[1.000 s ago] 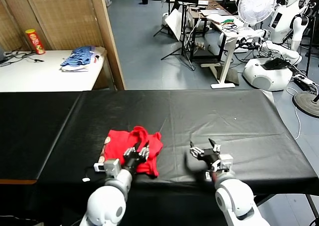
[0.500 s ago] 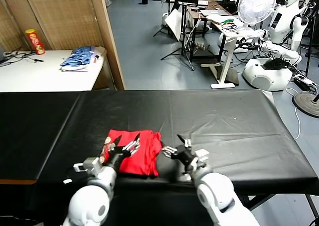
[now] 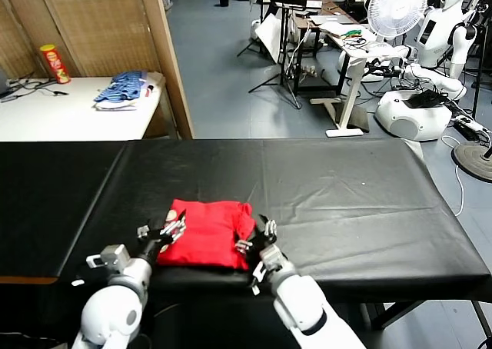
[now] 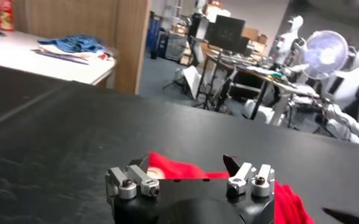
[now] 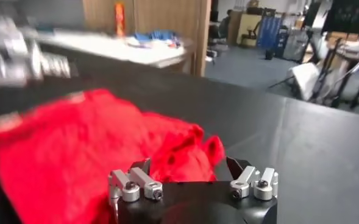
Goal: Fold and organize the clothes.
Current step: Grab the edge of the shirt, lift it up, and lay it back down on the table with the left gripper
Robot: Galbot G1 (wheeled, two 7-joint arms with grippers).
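The clothes, a red T-shirt [image 3: 207,232], lie folded into a flat rectangle near the front edge of the black table [image 3: 338,187]. My left gripper [image 3: 167,231] stands open at the shirt's left edge, with the red cloth [image 4: 179,172] just beyond its spread fingers and nothing gripped [image 4: 187,163]. At the shirt's right edge my right gripper [image 3: 255,236] is also open. In the right wrist view the bunched red cloth [image 5: 81,140] fills the space ahead of that gripper [image 5: 189,165], and the left gripper [image 5: 21,58] shows blurred beyond.
A white side table [image 3: 61,118] at the back left carries a blue-and-white pile of garments [image 3: 123,88] and a red can [image 3: 54,63]. A wooden screen [image 3: 108,18] stands behind it. Stands, a fan [image 3: 396,7] and other robots fill the room beyond.
My left gripper opened, let go of the shirt and drew back to its left edge. The right gripper moved left to the shirt's right edge. The shirt now lies flatter.
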